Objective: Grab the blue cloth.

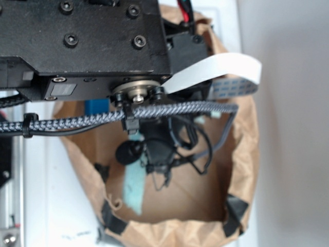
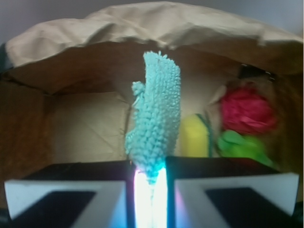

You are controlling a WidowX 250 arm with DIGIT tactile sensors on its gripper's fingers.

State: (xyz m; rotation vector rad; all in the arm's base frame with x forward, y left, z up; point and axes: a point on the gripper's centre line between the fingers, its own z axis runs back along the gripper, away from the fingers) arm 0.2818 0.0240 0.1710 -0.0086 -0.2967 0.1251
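Black arm (image 1: pixel 87 41) over brown paper bin (image 1: pixel 241 170), teal blue cloth (image 1: pixel 134 188) hanging below dark tool (image 1: pixel 157 154)

The exterior view looks steeply down from above, very near the robot arm (image 1: pixel 87 41), whose black body fills the upper frame and hides much of the brown paper-lined box (image 1: pixel 241 154) below. The wrist view sits low behind the gripper (image 2: pixel 149 183), facing down toward the box's bottom, very close to the fingers (image 2: pixel 66 194). Both views share the box interior and the blue cloth (image 2: pixel 156 114), seen from above as a teal strip (image 1: pixel 134 188).
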